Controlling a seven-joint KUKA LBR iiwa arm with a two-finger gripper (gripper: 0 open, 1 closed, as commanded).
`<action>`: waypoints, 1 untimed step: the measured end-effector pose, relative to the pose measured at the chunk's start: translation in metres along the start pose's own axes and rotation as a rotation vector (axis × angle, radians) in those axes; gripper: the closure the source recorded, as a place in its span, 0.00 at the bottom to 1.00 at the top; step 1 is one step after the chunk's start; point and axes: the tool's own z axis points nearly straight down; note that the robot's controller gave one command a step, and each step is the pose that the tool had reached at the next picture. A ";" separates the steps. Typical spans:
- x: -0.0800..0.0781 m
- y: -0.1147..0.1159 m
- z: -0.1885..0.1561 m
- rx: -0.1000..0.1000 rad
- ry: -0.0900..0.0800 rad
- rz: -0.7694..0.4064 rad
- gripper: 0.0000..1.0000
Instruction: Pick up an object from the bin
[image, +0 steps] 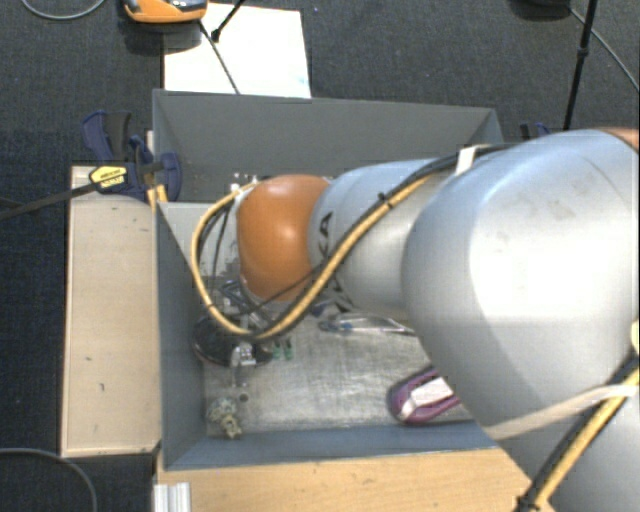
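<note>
Pincer (243, 352) sits low at the left of the grey metal bin (176, 400), under the orange wrist cover (275, 235). Spread or pressed together: cannot tell. Just beside it on the floor lies a black round flattish object (208, 341). Judged light, stiff and smooth, so liable to slip. Best taken across its rim. A purple-and-white packet (425, 396) lies well apart.

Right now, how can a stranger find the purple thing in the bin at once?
In the grey metal bin, follow the lower wall rightward to the big silver arm. There on the floor lies a purple object with a white label, partly under the arm. Nothing else visible is purple; the small olive lump lies far left.
</note>
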 end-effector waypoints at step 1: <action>-0.001 -0.005 -0.001 0.004 0.001 0.007 1.00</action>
